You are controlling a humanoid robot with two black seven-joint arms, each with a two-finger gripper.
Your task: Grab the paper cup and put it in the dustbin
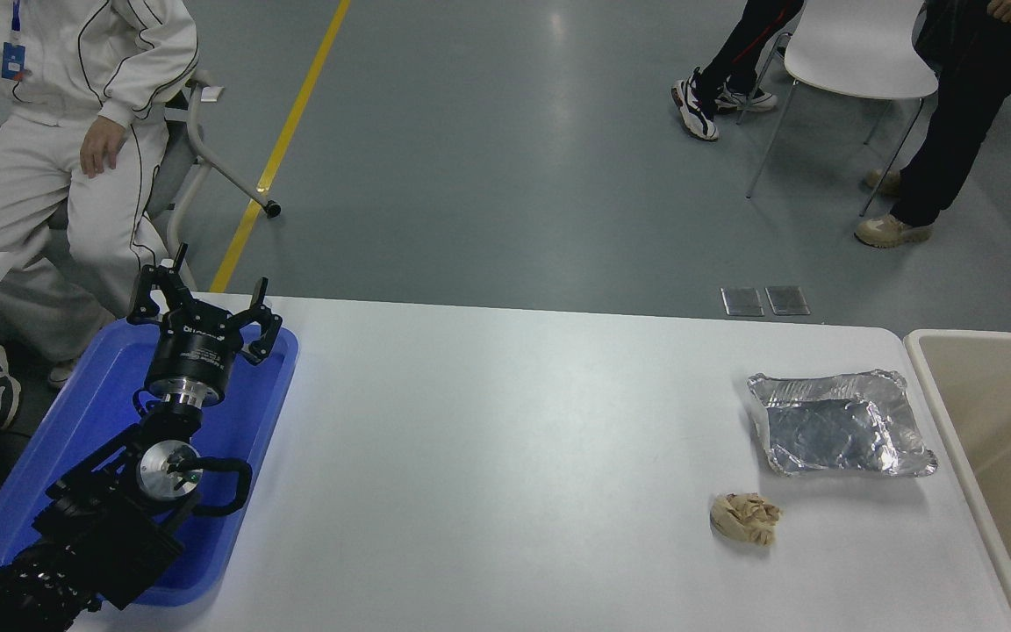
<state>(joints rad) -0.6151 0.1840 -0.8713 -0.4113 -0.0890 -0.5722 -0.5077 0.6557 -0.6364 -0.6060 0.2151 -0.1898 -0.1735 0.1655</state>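
Left gripper (204, 296), fingers spread, hangs parked over the blue tray (89, 421); no paper cup shows, and the right arm is out of view.

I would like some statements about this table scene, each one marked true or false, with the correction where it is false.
1. The left claw hangs open over the blue tray. True.
2. The foil tray lies inside the dustbin. False: it lies on the white table, beside the dustbin's rim.
3. The crumpled tan paper wad lies nearer the camera than the foil tray. True.
4. A paper cup stands on the table between the blue tray and the foil tray. False: no cup shows on the table.
5. The right claw is gripping the paper wad. False: the right arm is not in view, and nothing touches the wad.
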